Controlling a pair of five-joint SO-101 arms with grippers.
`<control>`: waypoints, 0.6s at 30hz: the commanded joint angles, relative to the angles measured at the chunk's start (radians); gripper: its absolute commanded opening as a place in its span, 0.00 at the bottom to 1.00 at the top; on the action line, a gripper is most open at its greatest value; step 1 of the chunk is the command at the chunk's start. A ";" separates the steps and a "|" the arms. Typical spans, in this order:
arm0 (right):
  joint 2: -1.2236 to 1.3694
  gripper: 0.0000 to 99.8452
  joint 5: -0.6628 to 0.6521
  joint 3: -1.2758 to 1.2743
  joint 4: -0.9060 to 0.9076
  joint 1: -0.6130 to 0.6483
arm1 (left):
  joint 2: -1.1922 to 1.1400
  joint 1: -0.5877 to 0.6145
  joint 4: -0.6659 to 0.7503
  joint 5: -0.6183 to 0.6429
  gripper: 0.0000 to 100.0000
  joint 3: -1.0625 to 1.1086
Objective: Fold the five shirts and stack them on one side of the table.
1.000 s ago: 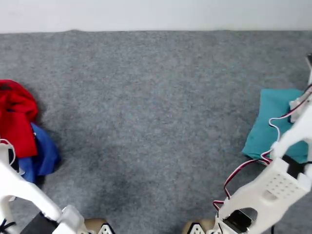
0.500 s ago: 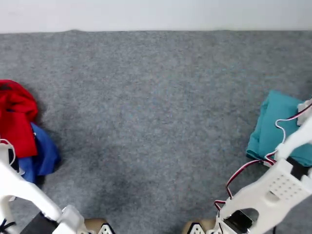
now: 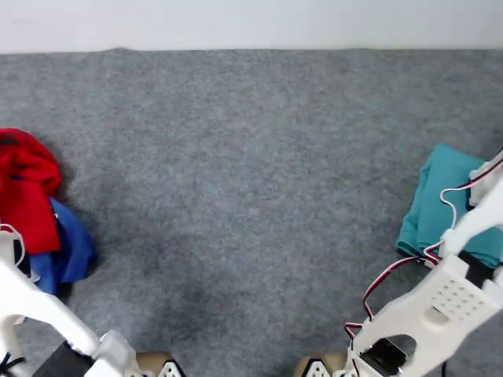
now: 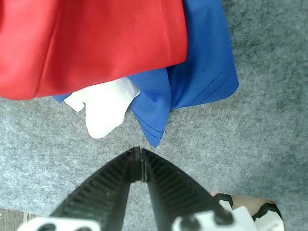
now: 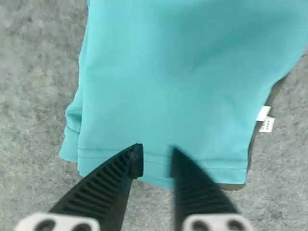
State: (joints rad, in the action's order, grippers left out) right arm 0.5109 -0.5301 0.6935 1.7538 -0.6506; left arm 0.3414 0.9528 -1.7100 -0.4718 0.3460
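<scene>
Teal shirt: The teal shirt point(image 5: 192, 72) lies folded and flat at the right side of the grey worktop point(image 3: 251, 157). I think this is the spot picked for the stack, so it is kept out of the middle.
Right jaws: They are spread a little and hang right over the shirt's sewn edge. They pinch nothing that I can see. Maybe they are open so the shirt can lie free.
Messy pile: The red shirt point(image 4: 86, 43) lies on top of the blue shirt point(image 4: 202, 62) at the left side. A white cloth point(image 4: 108, 108) pokes out from under them. They look bunched up, so I think they are waiting to be folded.
Left jaws: They are pressed together and hold nothing. They hang over the worktop just beside the blue corner.
Middle: The worktop between the two sides gives room to spread a shirt out flat.
</scene>
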 commanded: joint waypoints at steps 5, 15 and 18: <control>0.041 0.01 0.014 0.018 0.041 -0.030 | 0.032 -0.009 0.008 0.005 0.01 -0.004; 0.131 0.01 0.144 -0.109 0.036 0.157 | 0.032 -0.009 0.008 0.005 0.01 -0.004; 0.170 0.01 0.189 -0.112 0.033 0.231 | 0.032 -0.009 0.008 0.005 0.01 -0.004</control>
State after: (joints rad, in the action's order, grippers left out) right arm 0.6797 -0.3813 0.5754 1.7538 -0.4879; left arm 0.3414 0.9528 -1.7100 -0.4718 0.3460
